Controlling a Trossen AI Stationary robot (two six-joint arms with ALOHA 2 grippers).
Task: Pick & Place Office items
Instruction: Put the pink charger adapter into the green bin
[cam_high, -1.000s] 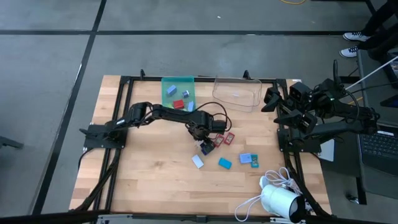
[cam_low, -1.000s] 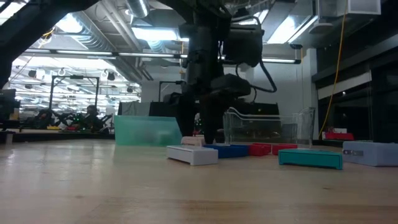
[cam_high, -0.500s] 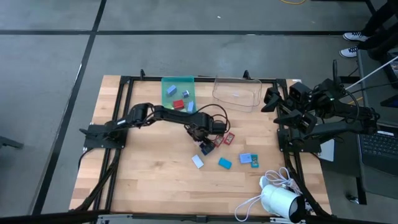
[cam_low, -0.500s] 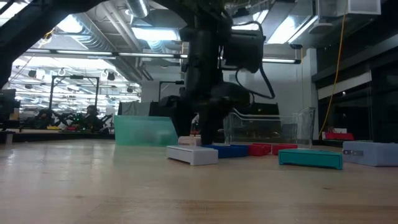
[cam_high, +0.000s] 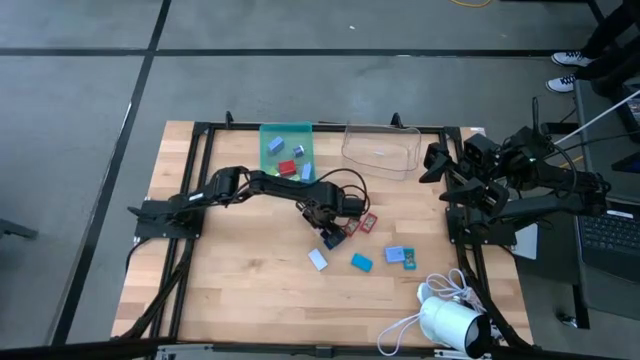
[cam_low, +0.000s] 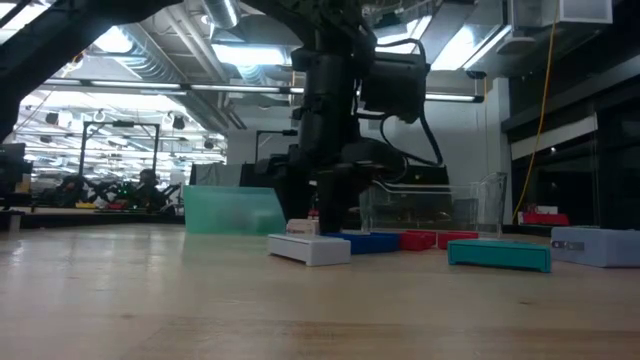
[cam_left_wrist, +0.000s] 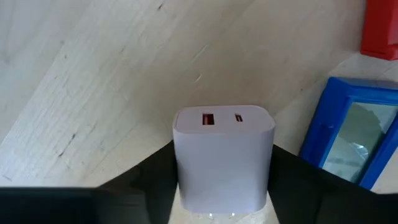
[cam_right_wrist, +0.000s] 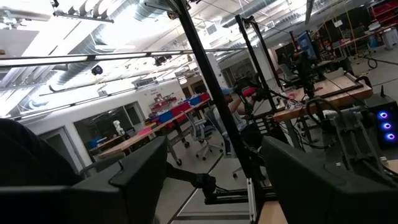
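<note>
Item: white charger block (cam_left_wrist: 222, 155), two ports on its face, lying mid-table among the scattered office items (cam_high: 360, 262), beside a blue-framed piece (cam_left_wrist: 348, 140). Judged light, rigid and smooth-sided, best pinched across its flat flanks. Left gripper (cam_high: 326, 221) brackets it, fingers narrowing on the sides, firm hold not yet certain; right gripper (cam_right_wrist: 211, 180) waits wide at the table's right edge.

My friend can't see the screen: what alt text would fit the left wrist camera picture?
A white charger block with two ports on its face sits between the left end effector's dark fingers on a pale wooden table. A blue item lies beside it, a red one beyond.
</note>
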